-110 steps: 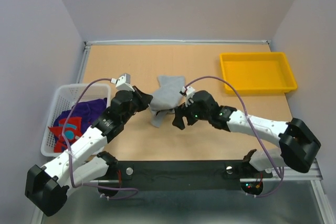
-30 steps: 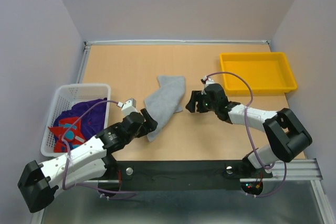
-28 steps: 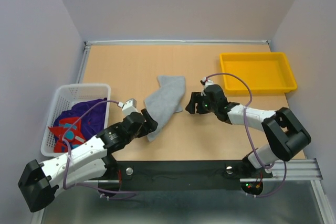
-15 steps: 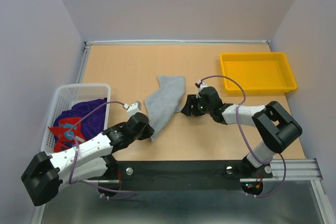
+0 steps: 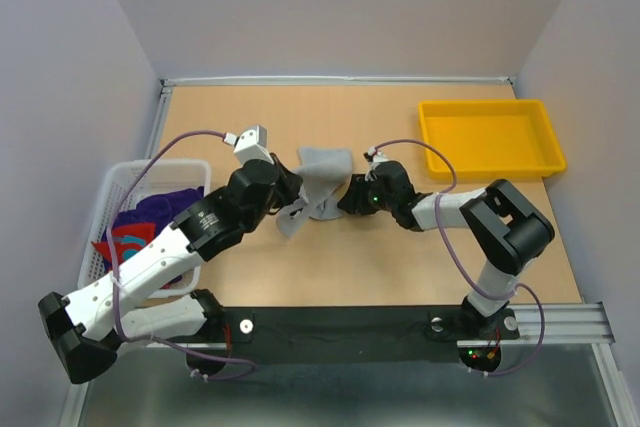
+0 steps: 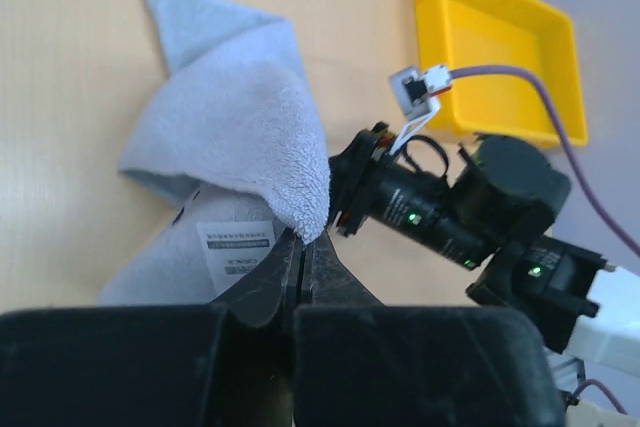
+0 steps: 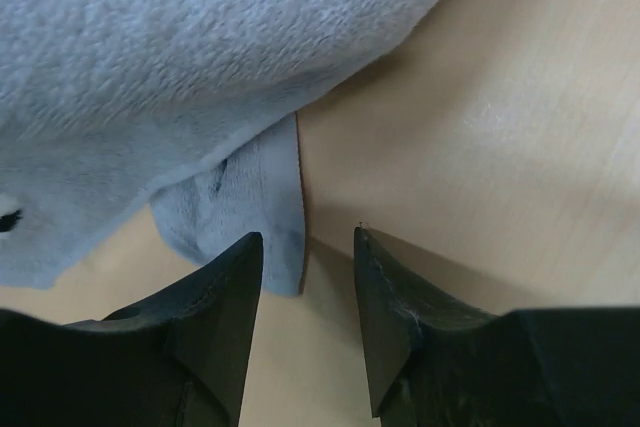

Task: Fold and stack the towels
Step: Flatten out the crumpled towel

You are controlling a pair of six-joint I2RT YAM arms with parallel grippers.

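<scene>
The top external view looks down from above and behind the arm bases (image 5: 205, 309), taking in the whole tabletop (image 5: 250, 117). The left wrist view looks forward past the left gripper (image 6: 303, 247), over the grey towel (image 6: 235, 127) just ahead, to the yellow tray (image 6: 500, 57) beyond. The right wrist view sits very close behind the right gripper (image 7: 305, 239). All three share that towel.
</scene>
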